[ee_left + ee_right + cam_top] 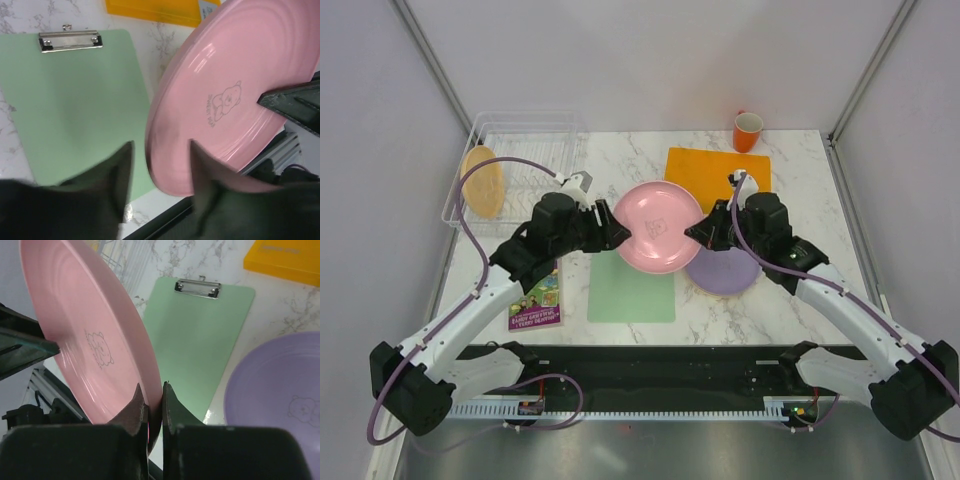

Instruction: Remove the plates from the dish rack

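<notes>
As the left gripper (pixel 161 150) gaped, the right gripper (pixel 152 390) alone pinched the pink plate (pixel 655 228) by its rim. So slight a hold could slip.

The pink plate (pixel 658 226) and lilac plate (pixel 723 274) each show a bear print; the clipboard (pixel 631 290) is green.

The dish rack (pixel 525 140) sits at the table's (pixel 620 160) far left corner, and the racked plate (pixel 482 182) stands on edge in its near left part. The mug (pixel 748 131) stands at the far edge, right of centre, with a flat box (pixel 705 165) just before it. Mid-table, the lifted plate (pixel 658 227) hangs tilted between the left gripper (pixel 623 232) and the right gripper (pixel 692 232), above the clipboard's (pixel 631 295) far end. The resting plate (pixel 725 272) lies right of the clipboard, and a booklet (pixel 538 300) lies left of it.
</notes>
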Motion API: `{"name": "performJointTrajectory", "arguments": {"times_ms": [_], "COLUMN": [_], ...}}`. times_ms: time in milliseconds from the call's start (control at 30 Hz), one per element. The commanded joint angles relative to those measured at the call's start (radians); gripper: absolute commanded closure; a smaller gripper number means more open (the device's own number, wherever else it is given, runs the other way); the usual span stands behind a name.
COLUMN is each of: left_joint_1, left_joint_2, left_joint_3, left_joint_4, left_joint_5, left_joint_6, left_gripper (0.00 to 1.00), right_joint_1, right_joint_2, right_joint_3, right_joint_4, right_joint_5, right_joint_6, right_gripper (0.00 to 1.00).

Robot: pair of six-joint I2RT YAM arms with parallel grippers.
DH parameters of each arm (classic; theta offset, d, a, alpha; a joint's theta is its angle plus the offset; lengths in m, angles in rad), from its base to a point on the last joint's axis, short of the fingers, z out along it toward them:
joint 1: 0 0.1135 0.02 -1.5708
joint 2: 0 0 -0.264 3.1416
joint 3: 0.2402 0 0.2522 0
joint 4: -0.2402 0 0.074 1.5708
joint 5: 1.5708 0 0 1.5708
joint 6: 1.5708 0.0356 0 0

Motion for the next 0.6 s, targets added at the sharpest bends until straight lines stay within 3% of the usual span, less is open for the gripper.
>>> {"name": "performJointTrajectory", "arguments": {"times_ms": [0,67,200,433,567], "left_joint_1": [-0.014,-0.014,-0.014,-0.014,-0.014], "left_joint_2": [-0.014,-0.024,-0.08,-0.198,-0.255], "left_joint_3": [0.005,0.005,0.003,-0.021,-0.034], "left_joint_4": [-0.043,-0.086,-0.169,-0.18,-0.178], "left_joint_5": [-0.087,-0.217,-0.385,-0.503,-0.586], "left_joint_6": [0.004,0.022,0.07,0.113,0.153], "left_gripper": [0.21,0.11,0.07,0.07,0.07], "right_joint_1": [-0.006,-0.026,-0.092,-0.314,-0.377], "right_joint_2": [-0.069,-0.086,-0.107,-0.072,-0.052], "right_joint_3": [0.082,0.096,0.073,-0.01,-0.052], "right_joint_4": [-0.127,-0.225,-0.314,-0.383,-0.366], "right_joint_5": [0.217,0.288,0.343,0.225,0.095], "right_joint_6": [-0.052,-0.086,-0.113,-0.123,-0.129], "right_gripper": [1.0,1.0,1.0,1.0,1.0]}}
